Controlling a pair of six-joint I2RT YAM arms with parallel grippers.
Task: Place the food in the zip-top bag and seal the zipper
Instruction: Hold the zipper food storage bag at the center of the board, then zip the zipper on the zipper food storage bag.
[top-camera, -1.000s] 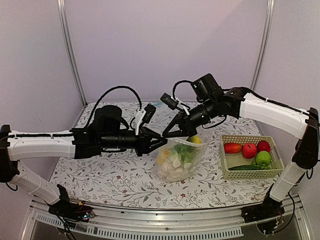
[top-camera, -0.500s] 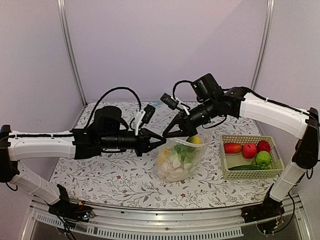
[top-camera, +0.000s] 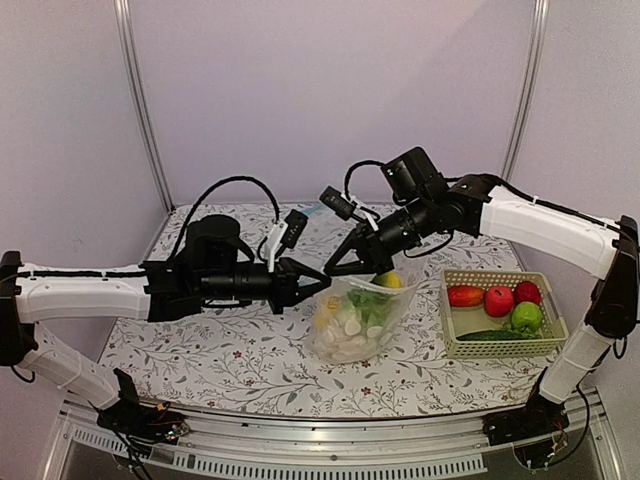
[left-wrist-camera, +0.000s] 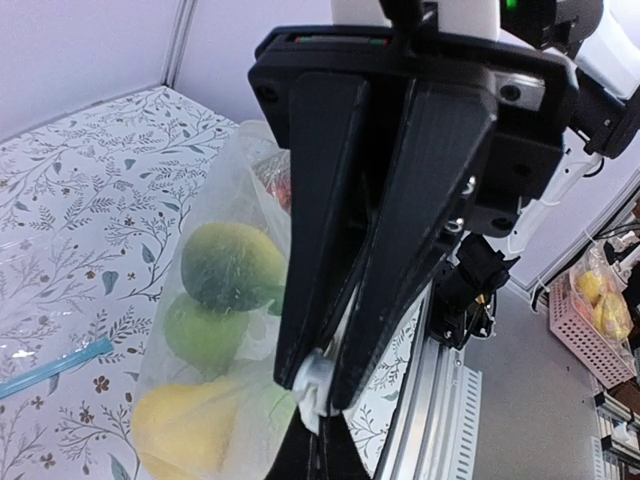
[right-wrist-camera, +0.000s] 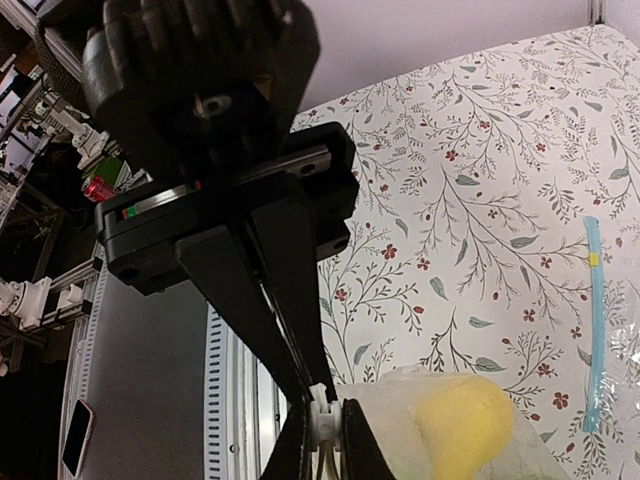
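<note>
- the zip-top bag (top-camera: 362, 318) is standing at frame centre in the top view, on the flowered table (top-camera: 220, 350); the food (top-camera: 350, 330) is sitting inside it, white pieces low, green leaves above, the lemon (top-camera: 392, 279) riding high at the upper right of the bag
- left gripper (top-camera: 322, 281) is reaching in level from frame left; jaws closed, pinching the upper-left corner of the bag's mouth
- right gripper (top-camera: 338, 267) is slanting down from the upper right; jaws closed on that same corner; the two claws are meeting tip to tip
- both wrist views are showing a small white piece (left-wrist-camera: 314, 385) caught between the tips at the bag's edge; cannot tell whether it is a slider or the end of the strip
- the zipper is not resolving as a line in the top view; judging that it is running from the pinch toward frame right, toward the basket (top-camera: 500, 348)
- relation that matters: the whole mouth is lying to the right of both claws, long axis left to right; the right arm is spanning that side, so it is looking better placed to run along while the left is anchoring the corner
- risk: the lemon may be blocking closure at the right end
- a separate blue strip (right-wrist-camera: 594, 320) is lying flat on the table; judging it is not the target
</note>
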